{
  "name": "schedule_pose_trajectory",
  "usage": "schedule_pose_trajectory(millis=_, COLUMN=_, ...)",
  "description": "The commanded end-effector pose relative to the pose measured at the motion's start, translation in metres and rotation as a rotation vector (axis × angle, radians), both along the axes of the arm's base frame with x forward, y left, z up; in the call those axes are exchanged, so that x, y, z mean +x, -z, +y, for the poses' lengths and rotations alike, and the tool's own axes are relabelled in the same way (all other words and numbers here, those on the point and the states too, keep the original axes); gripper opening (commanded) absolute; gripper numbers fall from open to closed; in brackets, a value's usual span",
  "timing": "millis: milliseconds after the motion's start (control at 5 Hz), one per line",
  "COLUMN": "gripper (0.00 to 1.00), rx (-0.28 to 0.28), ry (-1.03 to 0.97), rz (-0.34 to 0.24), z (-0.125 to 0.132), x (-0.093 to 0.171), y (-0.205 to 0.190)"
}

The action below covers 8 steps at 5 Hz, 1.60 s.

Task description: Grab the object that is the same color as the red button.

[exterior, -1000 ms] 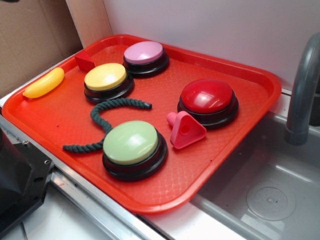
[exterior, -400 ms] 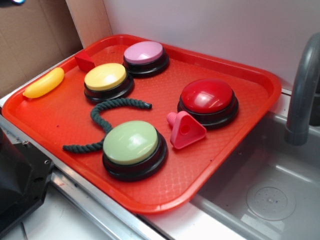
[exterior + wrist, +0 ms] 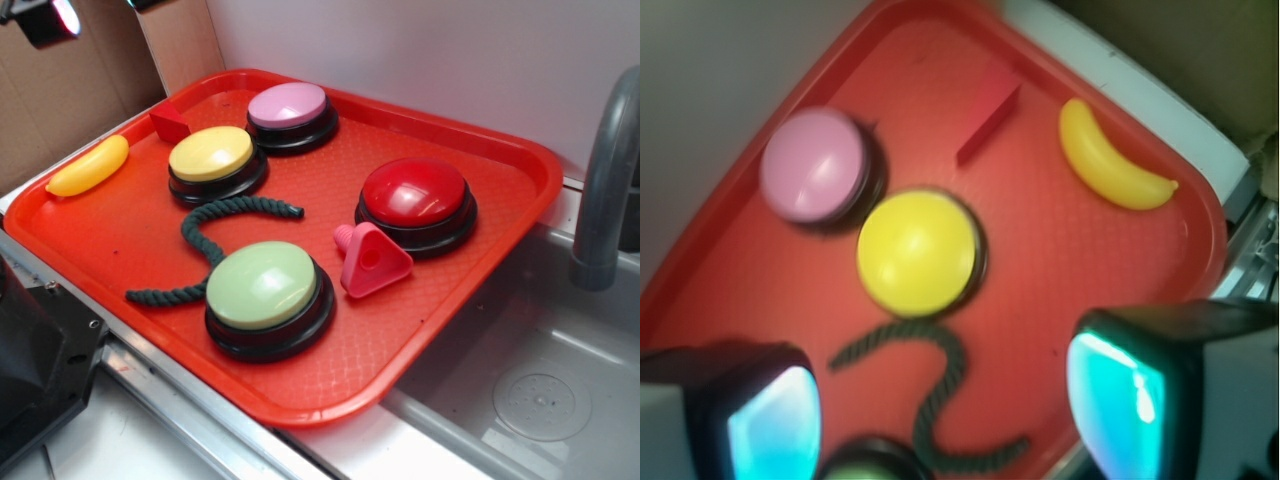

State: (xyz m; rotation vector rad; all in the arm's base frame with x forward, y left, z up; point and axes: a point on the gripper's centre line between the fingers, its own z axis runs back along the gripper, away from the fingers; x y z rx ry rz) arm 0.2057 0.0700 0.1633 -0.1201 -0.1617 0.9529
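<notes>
Gripper [image 3: 945, 405] jaws spread, empty, high above red tray [image 3: 1080, 270]. Red wedge block [image 3: 988, 110] ahead of fingers, beyond yellow button [image 3: 917, 252], left of toy banana [image 3: 1108, 158]. Red button [image 3: 414, 190] far side.

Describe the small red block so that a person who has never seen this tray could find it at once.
Start at the red tray and go to its far left corner, beyond the yellow button and left of the pink button. There lies the small red block, between those buttons and the yellow banana. It is a solid wedge with flat faces, not a round dome.
</notes>
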Motion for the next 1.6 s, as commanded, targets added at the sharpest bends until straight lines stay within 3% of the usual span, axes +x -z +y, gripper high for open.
schedule_pose_trajectory(millis=0, gripper=1.0, rx=0.068, ry=-0.342, rz=-0.066, z=0.05, x=0.03, y=0.026)
schedule_pose_trajectory(millis=200, gripper=1.0, rx=0.095, ry=-0.426, rz=-0.054, z=0.062, x=0.042, y=0.044)
schedule_pose_trajectory(millis=400, gripper=1.0, rx=0.068, ry=-0.483, rz=-0.067, z=0.079, x=0.049, y=0.064)
schedule_pose_trajectory(millis=600, gripper=1.0, rx=0.083, ry=-0.52, rz=-0.06, z=0.088, x=0.053, y=0.073)
schedule_pose_trajectory(millis=800, gripper=1.0, rx=0.071, ry=-0.538, rz=-0.024, z=0.096, x=0.053, y=0.088)
schedule_pose_trajectory(millis=1400, gripper=1.0, rx=0.057, ry=-0.542, rz=0.038, z=0.095, x=0.06, y=0.122)
